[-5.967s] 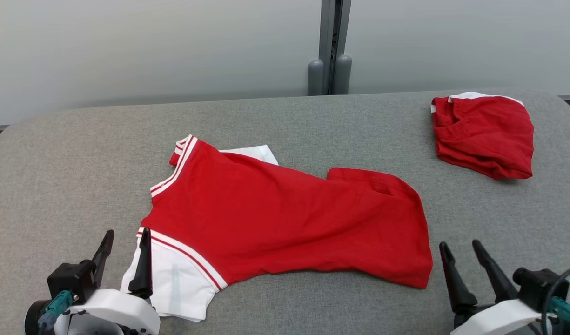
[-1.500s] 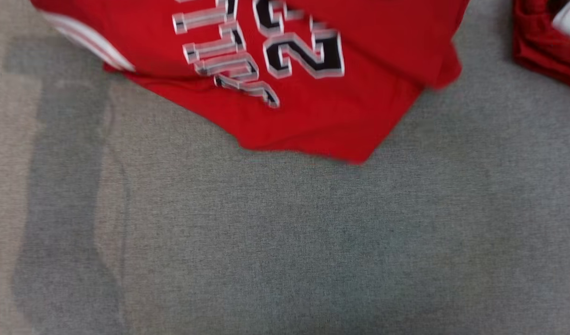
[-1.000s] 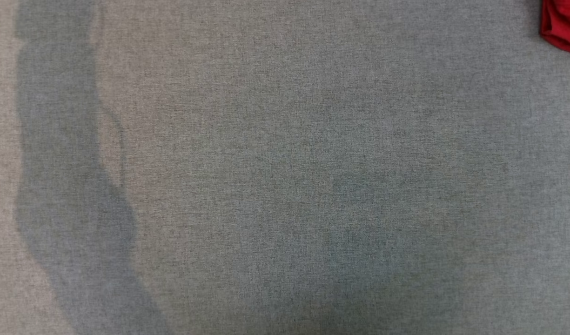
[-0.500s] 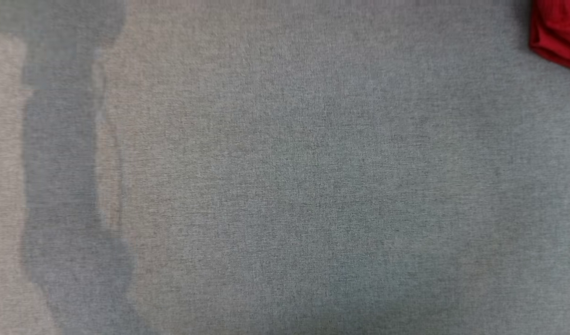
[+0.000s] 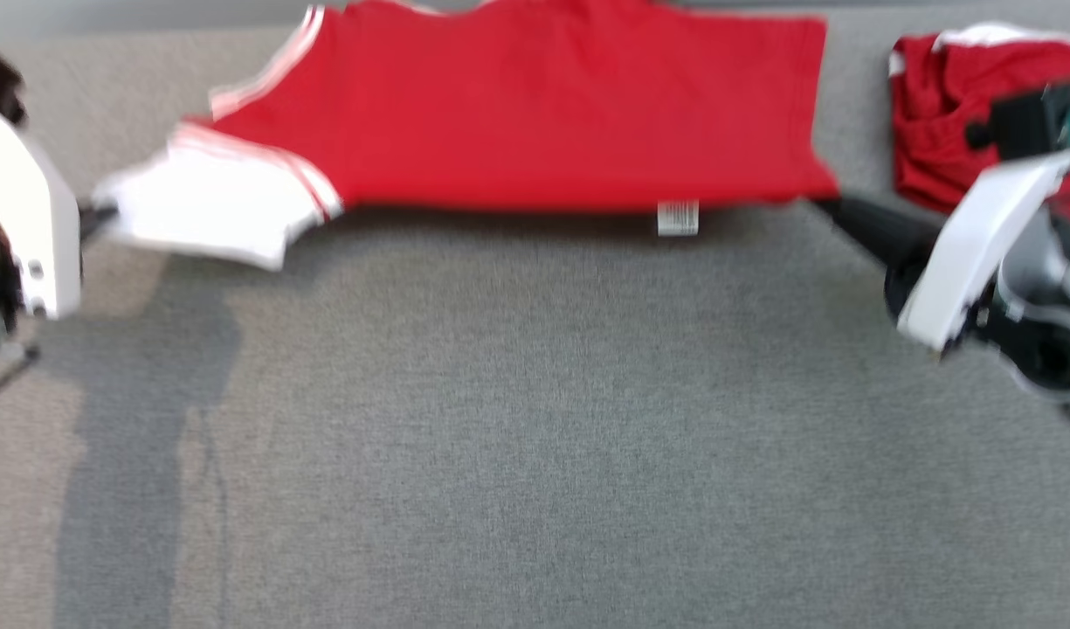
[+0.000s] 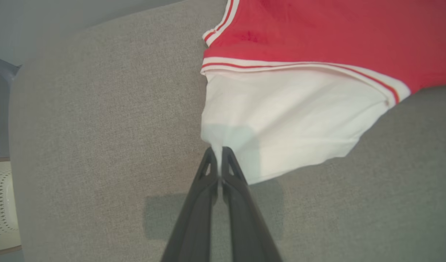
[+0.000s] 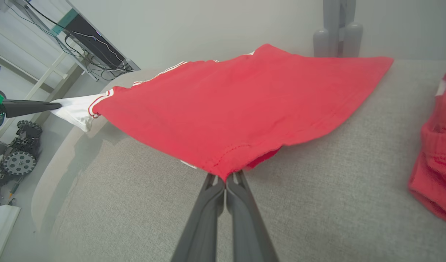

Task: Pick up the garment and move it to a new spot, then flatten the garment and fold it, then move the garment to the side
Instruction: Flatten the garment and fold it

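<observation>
Our garment (image 5: 543, 114) spans between both grippers, soft and light, likely to sag wherever unheld; its white sleeve (image 6: 281, 123) is pinched by our left gripper (image 6: 218, 150), its red hem corner (image 7: 223, 164) by our right gripper (image 7: 225, 177), both sound holds

Garment (image 5: 535, 114): red jersey, white sleeve, striped trim.
Stretched flat and taut along the surface's (image 5: 535, 437) far edge, near side raised.
</observation>
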